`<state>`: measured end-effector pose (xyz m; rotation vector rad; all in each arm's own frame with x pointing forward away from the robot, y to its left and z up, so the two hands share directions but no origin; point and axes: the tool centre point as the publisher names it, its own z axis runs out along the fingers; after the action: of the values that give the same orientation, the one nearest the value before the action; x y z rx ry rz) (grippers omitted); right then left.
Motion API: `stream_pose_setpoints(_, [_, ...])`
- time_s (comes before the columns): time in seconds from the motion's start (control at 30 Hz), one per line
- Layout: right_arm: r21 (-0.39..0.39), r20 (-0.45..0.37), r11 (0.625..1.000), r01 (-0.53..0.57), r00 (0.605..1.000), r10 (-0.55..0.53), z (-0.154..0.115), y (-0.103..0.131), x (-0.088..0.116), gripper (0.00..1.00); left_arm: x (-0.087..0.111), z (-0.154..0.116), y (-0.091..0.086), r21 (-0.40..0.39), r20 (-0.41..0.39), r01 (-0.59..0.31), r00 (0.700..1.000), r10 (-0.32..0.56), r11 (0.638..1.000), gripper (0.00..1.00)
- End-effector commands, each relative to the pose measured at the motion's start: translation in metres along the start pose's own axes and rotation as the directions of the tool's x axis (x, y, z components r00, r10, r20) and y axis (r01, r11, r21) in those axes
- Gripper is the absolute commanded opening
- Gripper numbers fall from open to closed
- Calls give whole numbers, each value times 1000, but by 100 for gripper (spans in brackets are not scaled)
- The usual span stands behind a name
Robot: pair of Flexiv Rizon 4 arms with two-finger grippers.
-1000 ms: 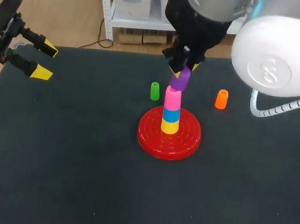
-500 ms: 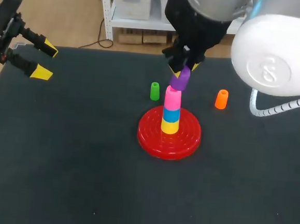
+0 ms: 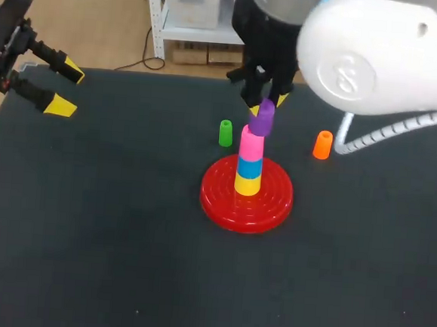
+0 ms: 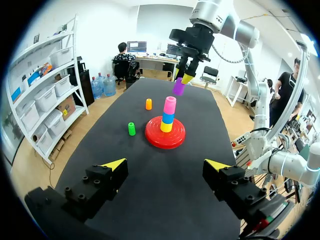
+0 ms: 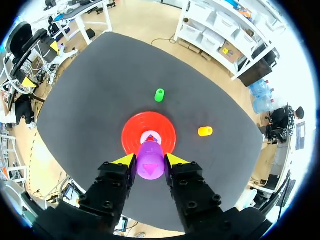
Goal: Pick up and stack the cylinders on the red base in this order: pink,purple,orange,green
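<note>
On the red base [image 3: 247, 196] stands a stack of yellow, blue and pink cylinders, the pink cylinder [image 3: 251, 145] on top. My right gripper [image 3: 264, 106] hangs just above it, shut on the purple cylinder [image 3: 262, 118], which is tilted and close over the pink one. In the right wrist view the purple cylinder [image 5: 150, 160] sits between the yellow tips, over the red base [image 5: 132, 135]. The green cylinder [image 3: 225, 133] stands left of the stack, the orange cylinder [image 3: 323, 144] to its right. My left gripper [image 3: 58, 86] is open at the table's far left corner, holding nothing.
The dark table [image 3: 105, 261] carries only these pieces. In the left wrist view the red base [image 4: 165, 136], the green cylinder [image 4: 131, 129] and the orange cylinder [image 4: 148, 104] lie well ahead of the left gripper [image 4: 165, 167].
My right arm has turned and shifted slightly left above the stack, the purple cylinder staying in its grip over the pink one. The left arm has not moved.
</note>
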<state>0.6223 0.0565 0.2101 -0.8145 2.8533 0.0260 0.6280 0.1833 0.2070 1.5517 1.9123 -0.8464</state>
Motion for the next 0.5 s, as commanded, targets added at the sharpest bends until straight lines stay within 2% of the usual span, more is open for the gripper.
stream_pose_setpoints(0.03, [2, -41, 1000, 0, 999, 0, 3, 1, -6, 0, 1, 1, 0, -1, 3, -2, 1000, 2, 1000, 100])
stream_pose_setpoints(0.5, [19, -72, 1000, -15, 997, 17, 13, 1, -11, 0, 1, 1, 0, -1, 3, -2, 1000, 2, 1000, 100])
